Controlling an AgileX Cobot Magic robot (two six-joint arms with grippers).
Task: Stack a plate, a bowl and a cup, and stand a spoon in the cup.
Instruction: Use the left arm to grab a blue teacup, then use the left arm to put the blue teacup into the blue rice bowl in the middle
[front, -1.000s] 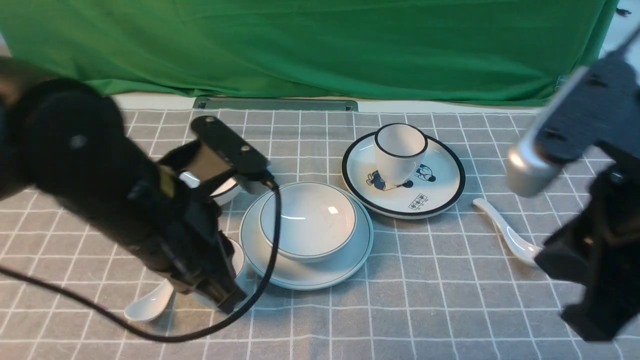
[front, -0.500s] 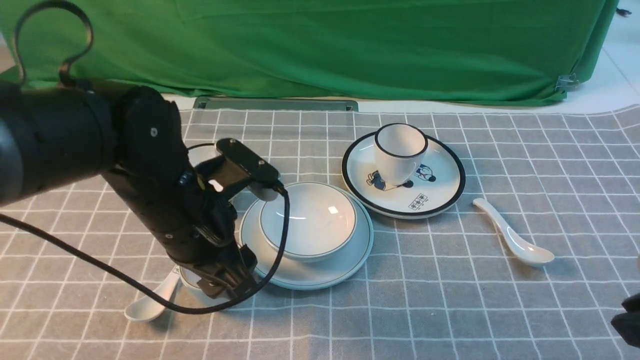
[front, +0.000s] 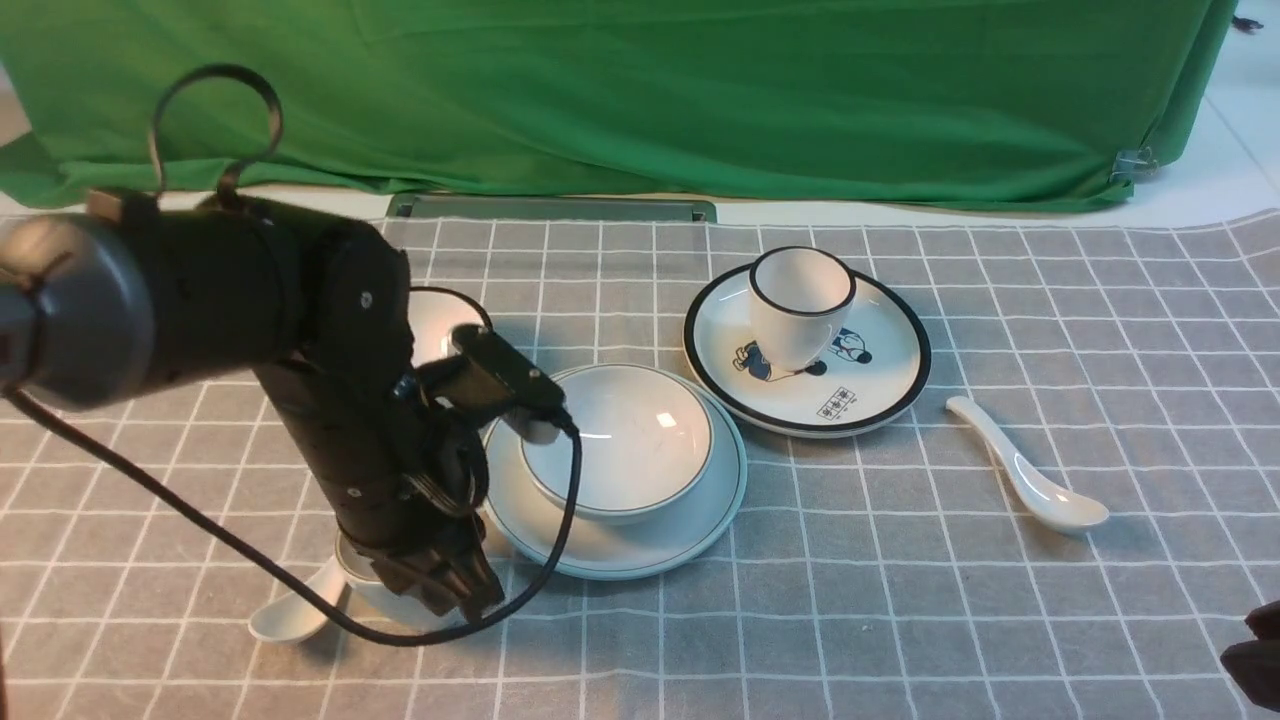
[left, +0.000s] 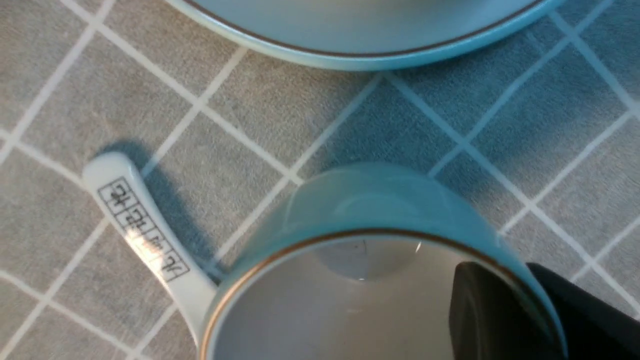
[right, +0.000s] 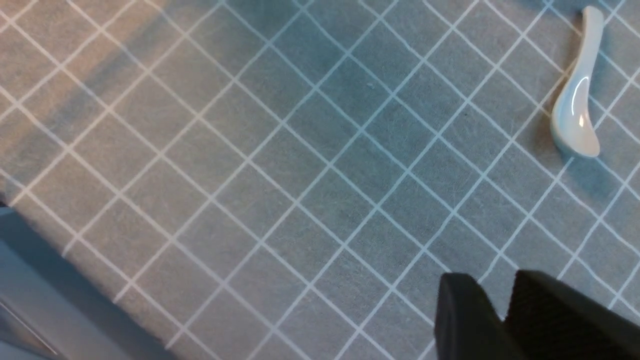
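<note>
Left fingers (left: 475, 315) pinch the cup's (left: 370, 200) wall, toward the desk's (front: 900, 600) near left corner; right fingers (right: 462, 310), slightly parted, hold nothing.

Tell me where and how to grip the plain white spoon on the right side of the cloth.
Best gripped, I'd say, across the middle of the plain ceramic soup spoon's slim handle, from above, with one finger along each long side. The handle is narrow and its edges are exposed; the bowl end is broader, rounded and glossy, so likelier to slip.
</note>
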